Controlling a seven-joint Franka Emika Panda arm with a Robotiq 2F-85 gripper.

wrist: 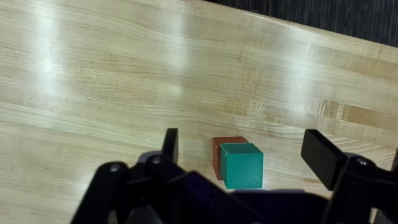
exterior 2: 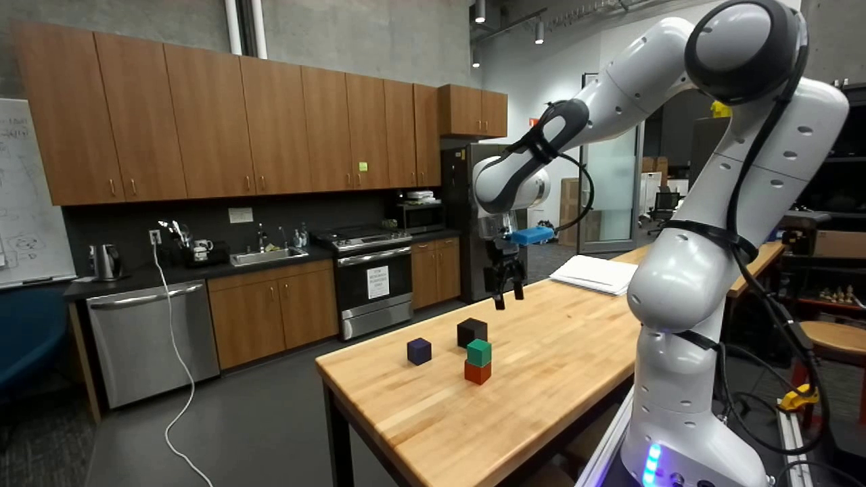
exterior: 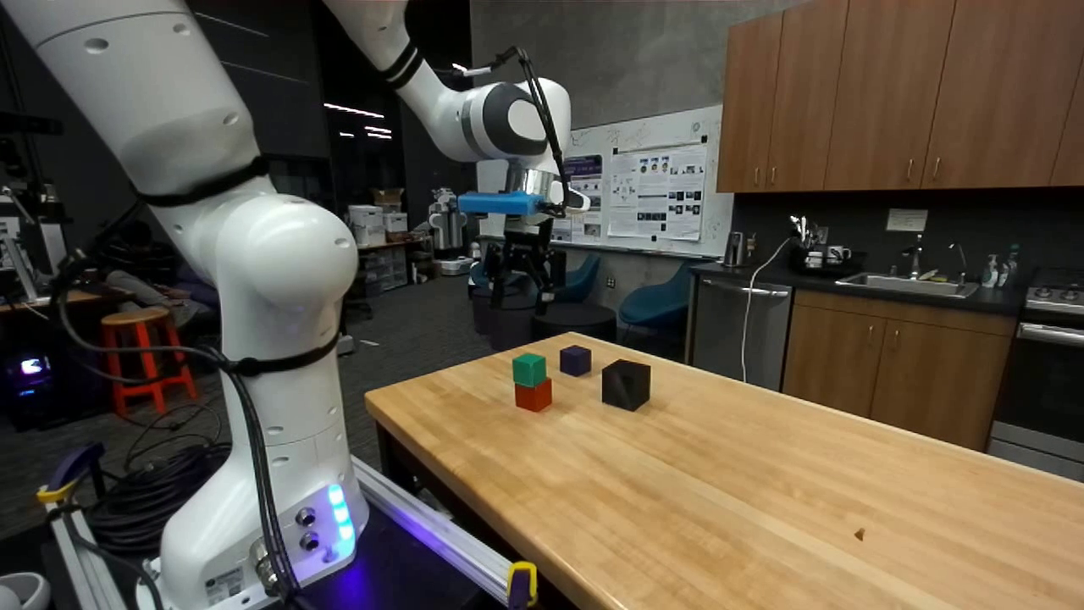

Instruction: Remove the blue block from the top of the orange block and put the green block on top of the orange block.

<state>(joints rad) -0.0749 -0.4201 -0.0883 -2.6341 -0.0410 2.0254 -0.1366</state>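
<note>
The green block (exterior: 529, 370) sits on top of the orange block (exterior: 533, 396) in both exterior views (exterior 2: 479, 352) (exterior 2: 477, 373). The blue block (exterior: 575, 361) stands alone on the table beside this stack; it also shows in an exterior view (exterior 2: 419, 352) and is out of the wrist view. My gripper (exterior: 522, 296) is open and empty, well above the table in both exterior views (exterior 2: 509, 299). In the wrist view, the green block (wrist: 244, 171) shows between the open fingers, apart from them and below. It partly covers the orange block (wrist: 216, 160) and sits slightly offset on it.
A larger black cube (exterior: 626, 385) stands on the wooden table (exterior: 720, 474) near the blue block and the stack; it shows in both exterior views (exterior 2: 471, 332). A white flat stack (exterior 2: 595, 274) lies farther along the table. A small brown bit (exterior: 860, 534) lies on the tabletop.
</note>
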